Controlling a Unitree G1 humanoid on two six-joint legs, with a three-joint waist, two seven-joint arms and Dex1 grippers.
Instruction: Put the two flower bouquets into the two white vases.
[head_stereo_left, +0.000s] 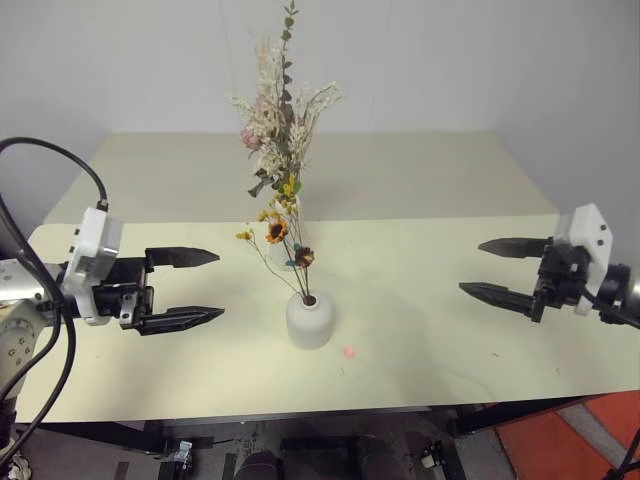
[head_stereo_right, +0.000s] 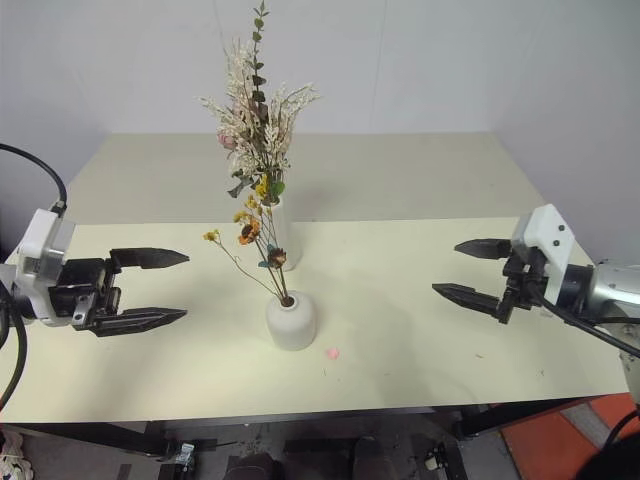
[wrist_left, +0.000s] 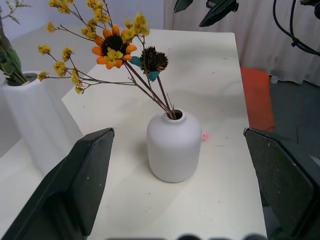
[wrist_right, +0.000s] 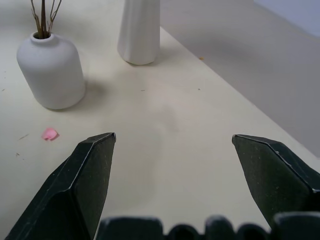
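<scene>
A short squat white vase (head_stereo_left: 309, 320) stands near the table's middle front and holds the thin sprig (head_stereo_left: 277, 232) with yellow-orange blooms. Just behind it, the tall tapered white vase (head_stereo_right: 280, 232) holds the fuller cream, pink and green bouquet (head_stereo_left: 277, 120). My left gripper (head_stereo_left: 195, 288) hangs open at the left, pointing toward the squat vase, well apart from it. My right gripper (head_stereo_left: 500, 268) hangs open at the right, nothing between its fingers, also clear of both vases. The squat vase (wrist_left: 173, 145) and the sprig (wrist_left: 112, 47) are in the left wrist view, both vases (wrist_right: 51, 70) in the right wrist view.
A small pink petal (head_stereo_left: 349, 351) lies on the cream table (head_stereo_left: 430, 330) just right of the squat vase. A second table surface (head_stereo_left: 400, 170) joins behind. An orange-red floor patch (head_stereo_left: 570, 440) lies below the right front edge.
</scene>
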